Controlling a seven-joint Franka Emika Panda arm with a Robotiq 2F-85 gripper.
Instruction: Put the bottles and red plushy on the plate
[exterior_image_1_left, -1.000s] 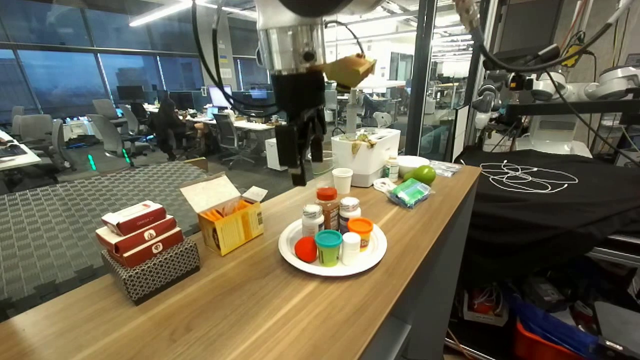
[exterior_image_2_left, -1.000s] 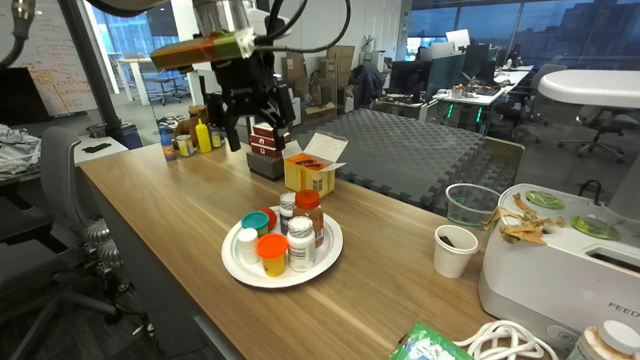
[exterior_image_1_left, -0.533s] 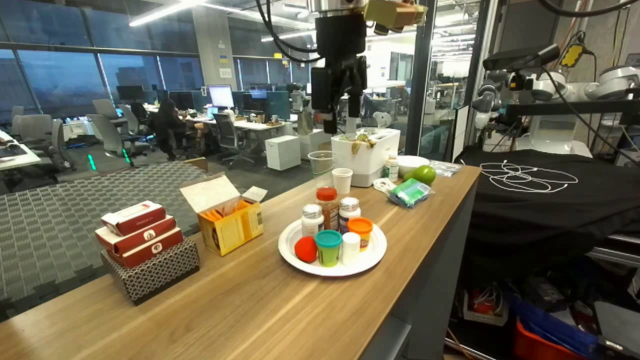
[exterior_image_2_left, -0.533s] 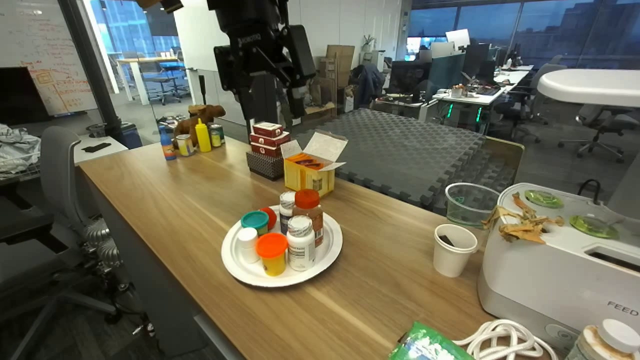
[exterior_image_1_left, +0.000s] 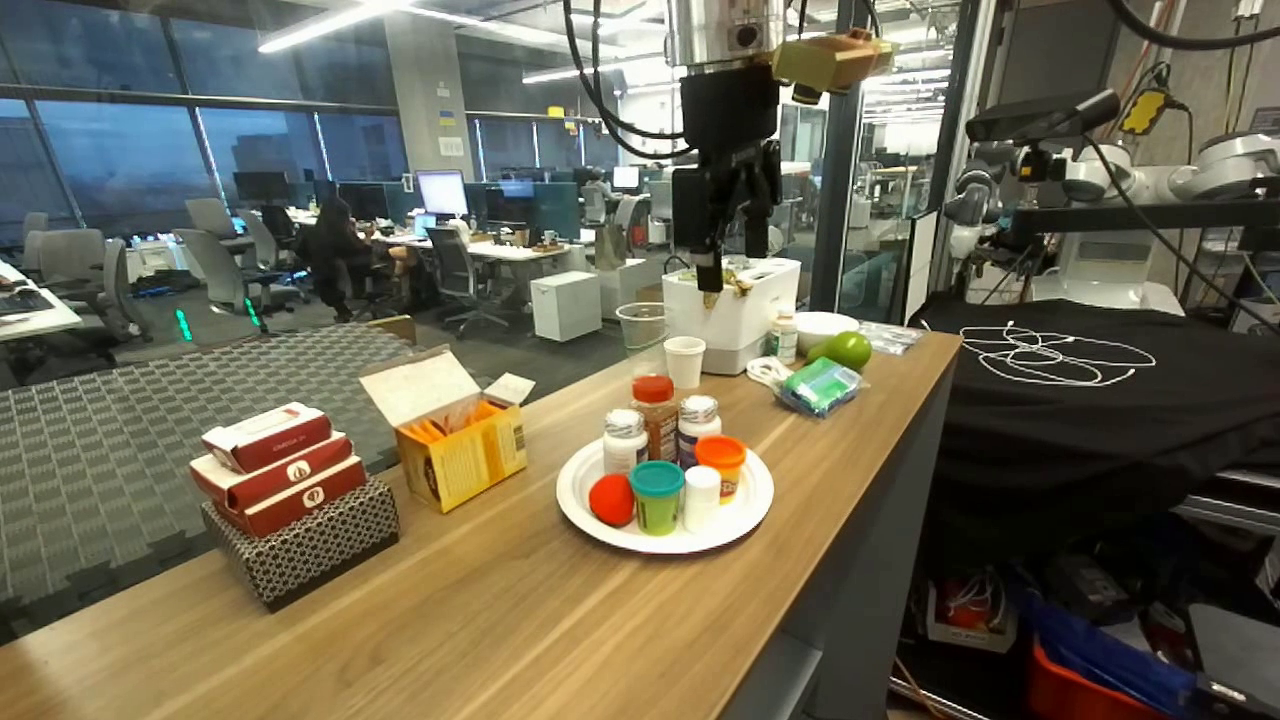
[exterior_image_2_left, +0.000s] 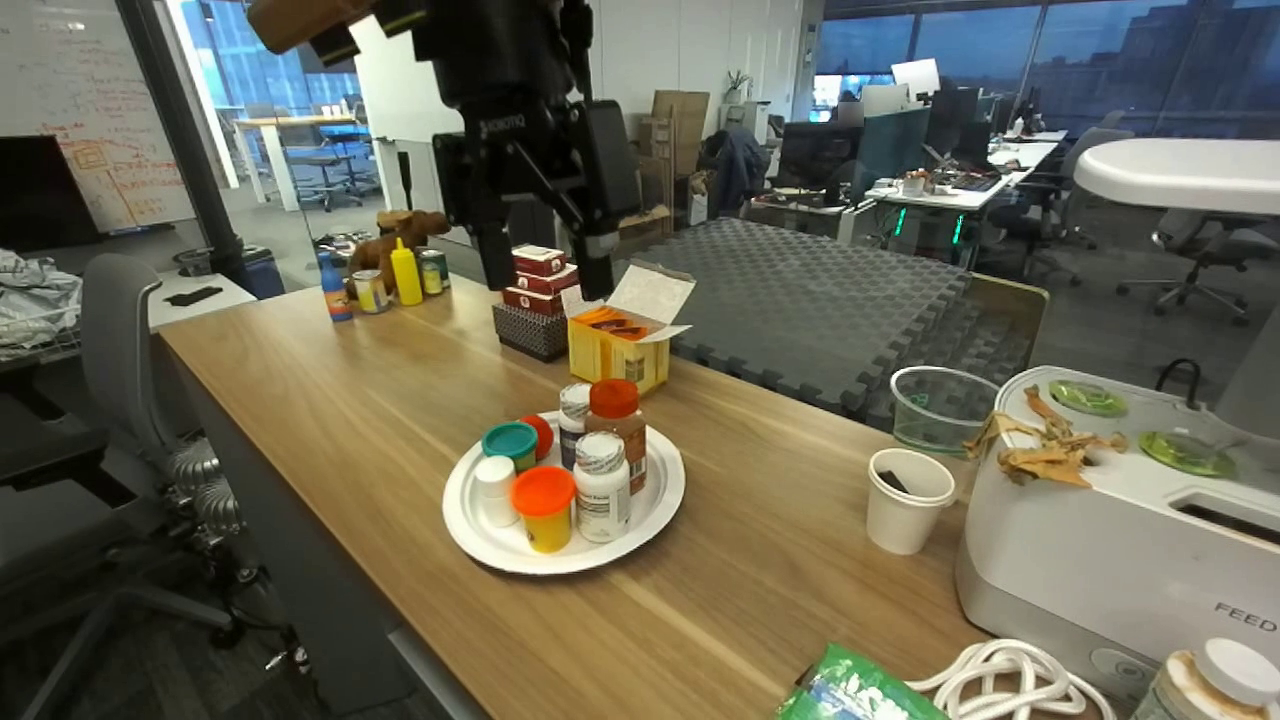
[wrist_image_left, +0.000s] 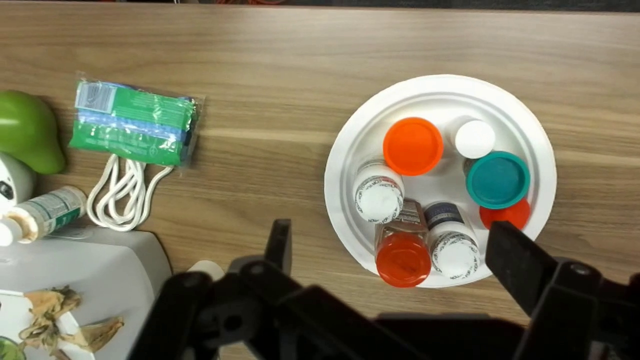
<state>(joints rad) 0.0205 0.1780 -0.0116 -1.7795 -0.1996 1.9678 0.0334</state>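
The white plate (exterior_image_1_left: 650, 543) lies on the wooden counter. The red plushy (exterior_image_1_left: 612, 499) rests on it at the edge, partly under the teal cap in the wrist view (wrist_image_left: 517, 214). Bottles stand upright on the plate: a reddish-brown one with a red cap (wrist_image_left: 403, 259), two white ones (wrist_image_left: 378, 199) (wrist_image_left: 454, 255), a small white one (wrist_image_left: 475, 139), a teal-capped one (wrist_image_left: 498, 180) and an orange-capped one (wrist_image_left: 413, 146). My gripper (exterior_image_2_left: 547, 288) is open and empty, well above the counter; in the wrist view its fingers (wrist_image_left: 390, 232) are wide apart with nothing between them.
A yellow open box (exterior_image_1_left: 465, 460) and red-and-white boxes on a dark basket (exterior_image_1_left: 300, 540) stand beside the plate. On the other side are a white cup (exterior_image_2_left: 908, 500), a white planter (exterior_image_2_left: 1120, 540), a green packet (wrist_image_left: 132, 122), a white cord (wrist_image_left: 122, 192) and a green pear (wrist_image_left: 27, 132).
My open gripper has moved to the right in an exterior view, rising first and then dropping slightly. The plate and the things on it have not moved.
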